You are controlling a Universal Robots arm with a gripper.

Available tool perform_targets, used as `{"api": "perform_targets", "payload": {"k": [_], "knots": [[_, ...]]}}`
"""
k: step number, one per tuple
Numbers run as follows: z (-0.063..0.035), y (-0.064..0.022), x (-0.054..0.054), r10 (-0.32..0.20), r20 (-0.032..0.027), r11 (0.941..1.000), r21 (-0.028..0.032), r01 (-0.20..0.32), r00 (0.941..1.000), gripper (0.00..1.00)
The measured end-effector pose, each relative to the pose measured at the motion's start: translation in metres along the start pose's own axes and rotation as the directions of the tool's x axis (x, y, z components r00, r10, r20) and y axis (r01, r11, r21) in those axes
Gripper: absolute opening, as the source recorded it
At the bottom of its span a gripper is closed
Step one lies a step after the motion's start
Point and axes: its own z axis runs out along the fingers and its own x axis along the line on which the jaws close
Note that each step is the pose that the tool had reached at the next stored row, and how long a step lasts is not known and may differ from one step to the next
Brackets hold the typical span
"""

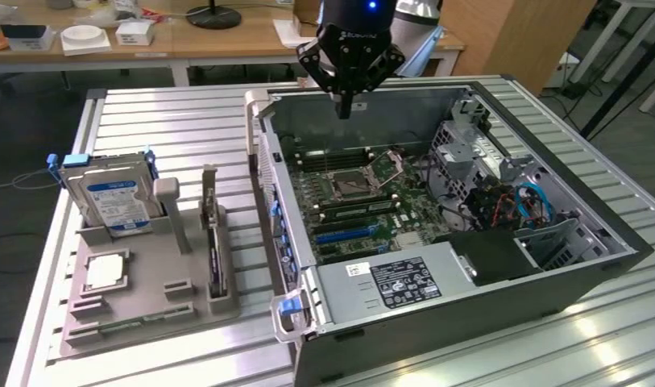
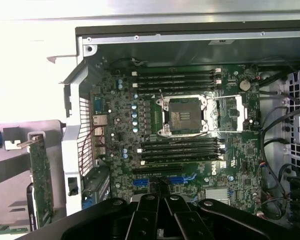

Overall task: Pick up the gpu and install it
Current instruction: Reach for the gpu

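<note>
The gpu (image 1: 212, 242) stands on edge in a slot of the grey holder tray (image 1: 134, 306), at the exterior view's left of the open computer case (image 1: 435, 201). In the wrist view the gpu (image 2: 41, 175) shows as a thin green-edged card with a pale metal bracket at one end. My gripper (image 1: 346, 106) hangs above the far wall of the case, well away from the card. Its fingers are shut with nothing between them. In the wrist view my gripper (image 2: 161, 189) points down over the motherboard (image 2: 190, 150), near the blue expansion slots (image 2: 175, 179).
A silver hard drive (image 1: 110, 197) with a blue-white label stands in the tray, and a square processor chip (image 1: 105, 270) lies flat in it. The motherboard's processor socket (image 2: 185, 116) stands open. Cables and a drive cage (image 1: 499, 185) fill the case's right side. A desk (image 1: 144, 36) stands behind.
</note>
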Motion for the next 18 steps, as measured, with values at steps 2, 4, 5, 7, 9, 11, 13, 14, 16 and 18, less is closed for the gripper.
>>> {"api": "perform_targets", "payload": {"k": [2,4,5,7,9,11,13,14,16,18], "knots": [[0.0,-0.0002,0.002,0.0,0.0001,1.0,0.0,0.0,1.0,0.11],[-0.0001,-0.0004,0.005,0.0,0.0001,1.0,0.0,0.0,1.0,0.11],[-0.0002,-0.0004,0.006,0.0,0.0,1.0,0.0,0.0,1.0,0.11],[-0.0002,-0.0006,0.008,0.0,0.0,1.0,0.0001,0.0,1.0,0.11],[-0.0003,-0.0007,0.01,0.0,0.0,1.0,0.0,0.0,1.0,0.11],[-0.0003,-0.0009,0.011,0.0,0.0,1.0,0.0,0.0,1.0,0.11],[-0.0003,-0.001,0.013,0.0,0.0001,1.0,0.0,0.0,1.0,0.11],[-0.0004,-0.0011,0.014,0.0,0.0,1.0,0.0,0.0,1.0,0.11],[-0.0004,-0.0012,0.016,0.0,0.0001,1.0,0.0,0.0,1.0,0.11],[-0.0004,-0.0014,0.018,0.0,0.0,1.0,0.0,0.0,1.0,0.11]]}}
